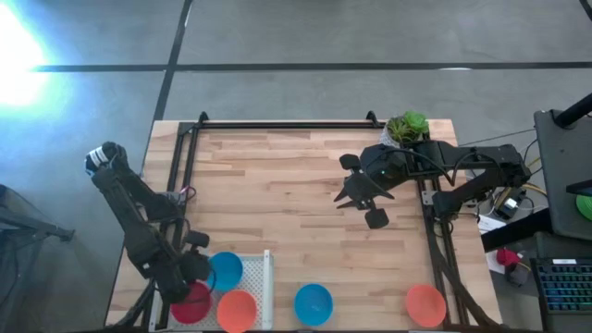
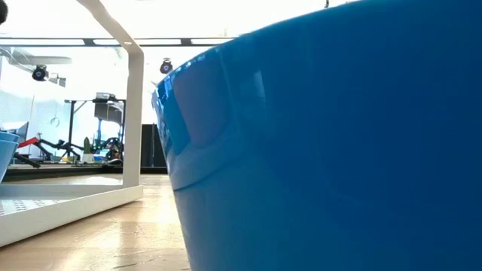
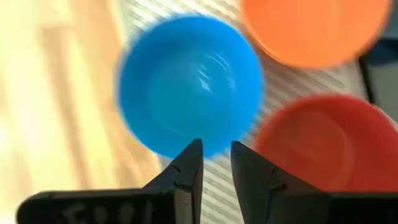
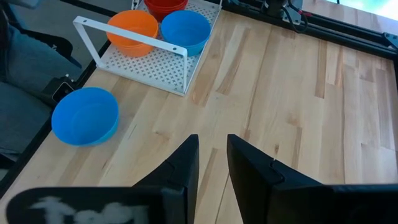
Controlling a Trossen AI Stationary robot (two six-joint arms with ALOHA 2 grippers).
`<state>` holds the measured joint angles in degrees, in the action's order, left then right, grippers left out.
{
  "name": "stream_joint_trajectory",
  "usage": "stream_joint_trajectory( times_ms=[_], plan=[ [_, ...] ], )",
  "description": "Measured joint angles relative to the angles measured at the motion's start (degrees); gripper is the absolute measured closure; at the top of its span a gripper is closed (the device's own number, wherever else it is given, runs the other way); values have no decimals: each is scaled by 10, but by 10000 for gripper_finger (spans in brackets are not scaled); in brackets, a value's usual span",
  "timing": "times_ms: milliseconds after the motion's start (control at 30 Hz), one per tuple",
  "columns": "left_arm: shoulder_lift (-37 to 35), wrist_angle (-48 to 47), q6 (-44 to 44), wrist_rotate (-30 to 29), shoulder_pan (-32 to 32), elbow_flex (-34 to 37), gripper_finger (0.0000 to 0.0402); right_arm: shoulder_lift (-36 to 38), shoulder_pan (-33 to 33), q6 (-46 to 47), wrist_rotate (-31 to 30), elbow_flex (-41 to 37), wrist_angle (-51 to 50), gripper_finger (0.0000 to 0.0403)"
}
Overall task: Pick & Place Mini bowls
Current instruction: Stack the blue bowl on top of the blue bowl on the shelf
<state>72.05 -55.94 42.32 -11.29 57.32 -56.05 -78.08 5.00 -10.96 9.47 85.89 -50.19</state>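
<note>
A white perforated rack point(image 1: 268, 277) stands at the table's near-left and holds nested mini bowls: blue point(image 3: 186, 81), orange point(image 3: 311, 25) and red point(image 3: 317, 137). My left gripper point(image 3: 214, 155) hovers over the blue bowl's rim point(image 3: 211, 149), its fingers a narrow gap apart. Two more bowls sit on their bases on the wood by the near edge, a blue one point(image 1: 313, 304) and an orange one point(image 1: 425, 305). My right gripper point(image 1: 361, 199) is above the table's middle, slightly open and holding nothing. My left gripper points down from above with both fingertips above the blue bowl's rim. I cannot tell whether the fingers touch it. The bowl sits upright on the rack.
The loose blue bowl point(image 2: 339, 150) fills most of the low view, with the rack's handle point(image 2: 132, 113) to its left. A white pot with a green plant point(image 1: 407, 125) stands at the far-right corner. Black rails run along the left, far and right sides. Bare wood point(image 4: 298, 93) lies under the right gripper.
</note>
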Motion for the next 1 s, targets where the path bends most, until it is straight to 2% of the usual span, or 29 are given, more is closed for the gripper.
stream_joint_trajectory(
  times_ms=[300,700,800,867,1000],
  plan=[
    [-20,-20,27,-249,-16,-1,326,0,0,2,0,-1,0,335],
    [-65,-31,38,-556,-30,1,326,0,0,22,0,-1,12,323],
    [-74,-34,38,-612,-31,1,326,0,0,45,0,-5,12,325],
    [-79,-34,38,-630,-33,1,326,0,0,67,0,-15,12,329],
    [-83,-34,39,-660,-40,1,326,0,6,51,0,-52,13,335]
  ],
)
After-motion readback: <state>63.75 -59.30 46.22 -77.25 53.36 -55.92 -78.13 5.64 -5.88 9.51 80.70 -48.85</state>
